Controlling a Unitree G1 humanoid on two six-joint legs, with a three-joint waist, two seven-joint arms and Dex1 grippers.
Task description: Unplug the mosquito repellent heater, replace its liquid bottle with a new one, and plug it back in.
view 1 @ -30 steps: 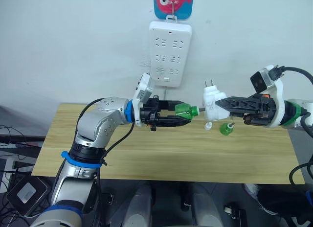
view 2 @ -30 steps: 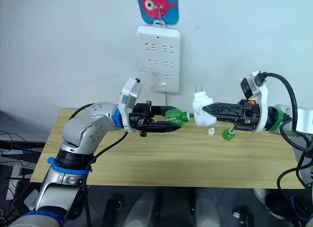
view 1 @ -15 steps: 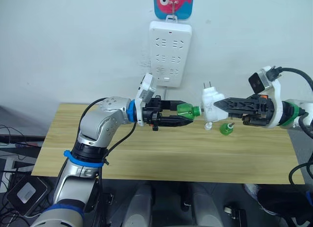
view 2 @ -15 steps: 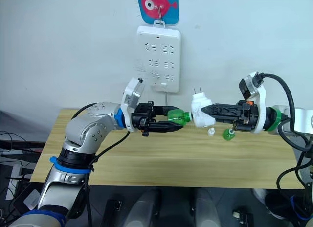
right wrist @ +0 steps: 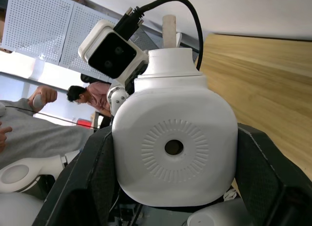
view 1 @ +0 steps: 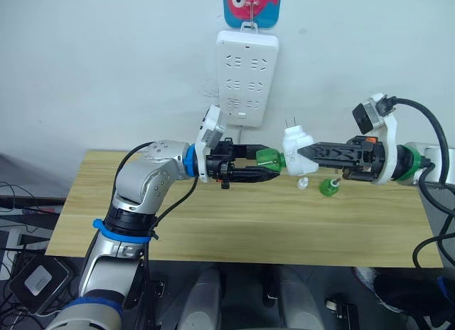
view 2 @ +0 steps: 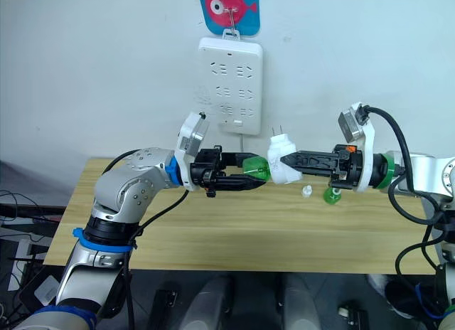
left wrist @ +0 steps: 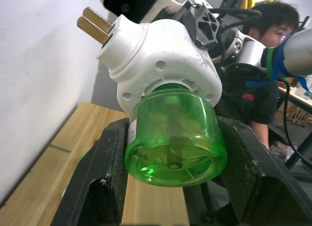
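My right gripper (view 1: 307, 151) is shut on the white mosquito repellent heater (view 1: 295, 150), held in the air above the table with its plug prongs pointing up toward the wall. My left gripper (view 1: 268, 167) is shut on a green liquid bottle (view 1: 269, 159). The bottle's neck now sits in the heater's underside, as the left wrist view shows: green bottle (left wrist: 173, 138) pressed into the heater (left wrist: 161, 65). In the right wrist view the heater (right wrist: 174, 148) shows a dark round hole in its face. Another green bottle (view 1: 329, 187) and a small white cap (view 1: 303, 183) lie on the table.
A long white power strip (view 1: 247, 77) hangs on the wall under a blue and pink fish hook (view 1: 252, 6). The wooden table (view 1: 242, 227) has free room in front and at the left. People (right wrist: 90, 97) show in the background of the wrist views.
My right gripper has carried the heater leftward to the bottle held by my left gripper. The gap between bottle neck and heater has closed and the two are joined.
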